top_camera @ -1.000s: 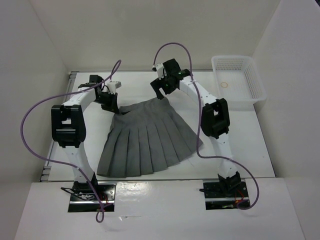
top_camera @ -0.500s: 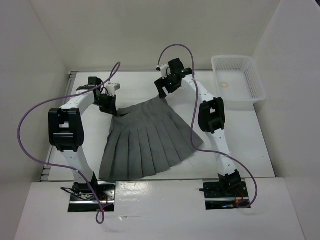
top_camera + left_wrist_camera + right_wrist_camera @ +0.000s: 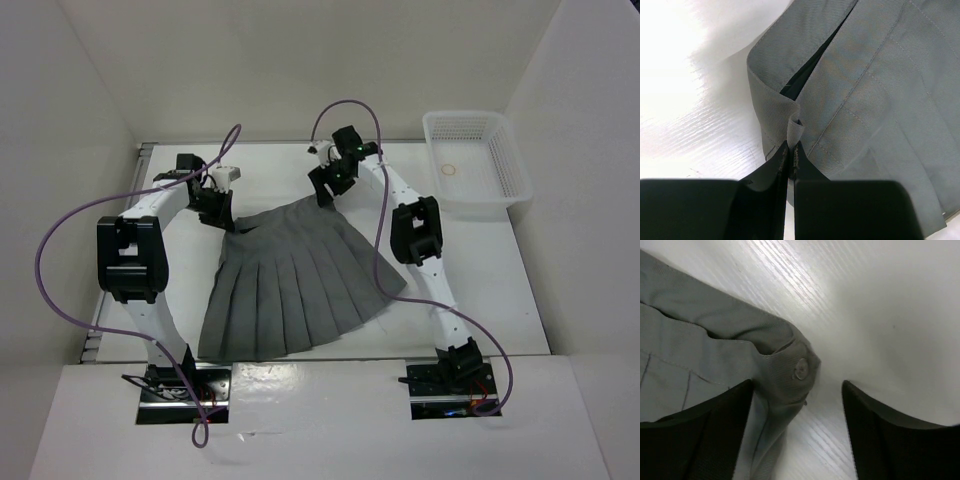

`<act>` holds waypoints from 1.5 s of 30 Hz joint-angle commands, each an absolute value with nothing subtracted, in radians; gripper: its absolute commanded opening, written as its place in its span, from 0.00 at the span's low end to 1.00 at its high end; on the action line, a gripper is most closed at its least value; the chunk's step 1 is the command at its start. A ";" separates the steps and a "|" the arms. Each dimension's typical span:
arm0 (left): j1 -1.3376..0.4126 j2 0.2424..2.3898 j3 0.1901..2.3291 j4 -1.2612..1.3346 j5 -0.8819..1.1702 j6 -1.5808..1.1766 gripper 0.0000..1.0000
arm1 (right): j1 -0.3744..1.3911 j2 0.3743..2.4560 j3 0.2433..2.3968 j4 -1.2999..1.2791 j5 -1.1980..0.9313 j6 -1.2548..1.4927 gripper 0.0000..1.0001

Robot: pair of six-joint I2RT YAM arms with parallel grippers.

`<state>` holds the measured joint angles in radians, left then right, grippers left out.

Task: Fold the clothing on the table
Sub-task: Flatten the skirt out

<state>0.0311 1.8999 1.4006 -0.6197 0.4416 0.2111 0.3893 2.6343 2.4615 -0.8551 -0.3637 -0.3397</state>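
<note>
From above, the grey skirt lies flat on the white bench, with the left fingers and the right fingers at the two ends of its top band. The left wrist view shows the left fingers pinching a fold of that band. The right wrist view shows the right fingers wide apart around the corner with the button.

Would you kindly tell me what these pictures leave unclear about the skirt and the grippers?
Left wrist view: the left gripper pinches the skirt; the hem is cut off by the frame.
Right wrist view: the fingers of the right gripper cover part of the fabric, so contact is unclear.
Top view: the round thing in the basket is too small to identify.
</note>
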 commanded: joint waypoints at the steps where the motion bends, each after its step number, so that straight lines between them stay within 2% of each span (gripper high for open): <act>1: 0.035 1.884 1.411 -0.623 0.446 0.229 0.06 | 0.405 2.664 2.513 -0.891 -0.400 -0.356 0.73; 2: 0.044 1.884 1.411 -0.623 0.456 0.229 0.06 | 0.405 2.677 2.529 -0.903 -0.400 -0.356 0.64; 3: 0.044 1.884 1.411 -0.623 0.456 0.229 0.06 | 0.414 2.677 2.530 -0.914 -0.400 -0.356 0.42; 5: 0.044 1.884 1.411 -0.623 0.456 0.229 0.06 | 0.414 2.688 2.552 -0.914 -0.387 -0.356 0.15; 6: 0.054 1.884 1.411 -0.614 0.456 0.229 0.06 | 0.423 2.688 2.553 -0.923 -0.374 -0.356 0.05; 7: 0.054 1.884 1.411 -0.614 0.445 0.219 0.06 | 0.423 2.688 2.553 -0.923 -0.345 -0.356 0.00; 14: 0.110 1.806 1.543 -0.638 0.465 0.201 0.06 | 0.387 2.507 2.528 -0.923 -0.288 -0.331 0.00; 16: 0.110 1.735 1.621 -0.638 0.477 0.192 0.06 | 0.365 2.334 2.449 -0.862 -0.276 -0.322 0.00; 24: 0.110 1.710 1.759 -0.647 0.600 0.192 0.06 | 0.365 2.166 2.364 -0.841 -0.239 -0.333 0.00; 32: 0.110 1.646 1.701 -0.667 0.629 0.183 0.07 | 0.365 1.915 2.082 -0.759 -0.203 -0.364 0.00; 45: 0.110 1.319 1.721 -0.758 0.670 0.201 0.07 | 0.365 1.594 2.037 -0.810 -0.313 -0.388 0.00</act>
